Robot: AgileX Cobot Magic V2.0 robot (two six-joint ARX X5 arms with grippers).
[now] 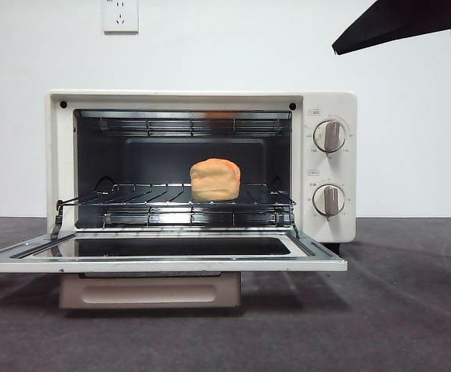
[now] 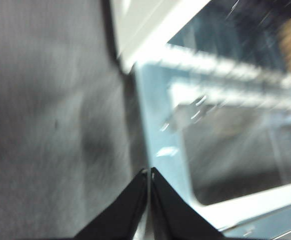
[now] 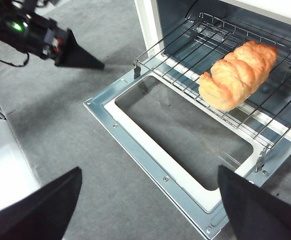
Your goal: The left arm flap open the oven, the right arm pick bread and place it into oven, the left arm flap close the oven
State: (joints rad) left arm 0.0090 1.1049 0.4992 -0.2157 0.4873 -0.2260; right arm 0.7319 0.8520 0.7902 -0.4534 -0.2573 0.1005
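Note:
The cream oven (image 1: 328,105) stands with its glass door (image 1: 318,252) folded flat down. On the wire rack (image 1: 148,192) inside lies the golden bread (image 1: 215,179), seen lengthwise from the right wrist (image 3: 238,74). My right gripper (image 3: 149,170) hovers open and empty above the lowered door (image 3: 135,137), and shows as a black wedge (image 1: 396,23) high on the right in the front view. My left gripper (image 2: 149,172) is shut with nothing in it, just off the door's left corner (image 2: 160,150). The right wrist view shows that gripper as a pointed wedge (image 3: 78,57) over the grey mat.
Two round knobs (image 1: 330,136) sit on the oven's right panel, and the beige handle (image 1: 148,293) hangs below the open door. A white wall with a socket (image 1: 120,15) lies behind. A white device (image 3: 5,165) stands on the mat beside the right arm.

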